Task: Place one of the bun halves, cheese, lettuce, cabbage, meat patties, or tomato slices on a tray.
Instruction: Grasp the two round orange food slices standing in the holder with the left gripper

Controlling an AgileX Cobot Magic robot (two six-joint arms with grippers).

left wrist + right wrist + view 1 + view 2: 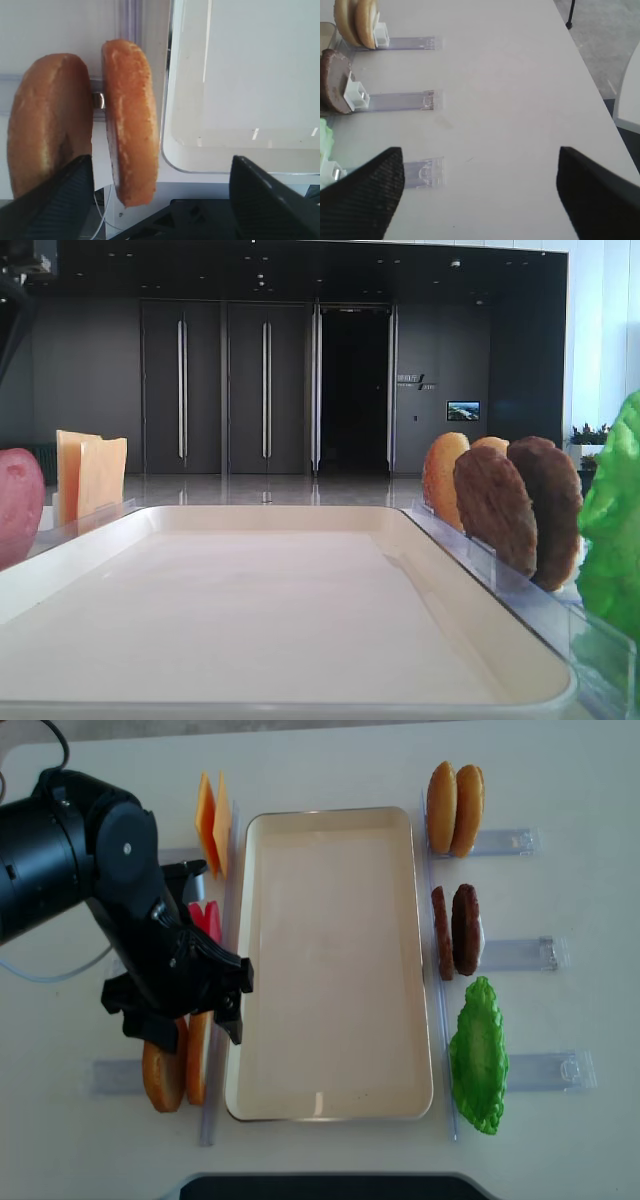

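The cream-white tray lies empty mid-table. My left gripper hangs open over two bun halves standing on edge left of the tray's near corner. One half is between its fingers, untouched; the other is by the left finger. My right gripper is open over bare table. Cheese and a tomato slice stand on the left. More bun halves, meat patties and lettuce stand on the right. No cabbage shows.
Clear plastic holder strips stick out toward the table's right side. A black base sits at the near edge. A cable runs off to the left. The left arm's bulky black body covers the table's left part.
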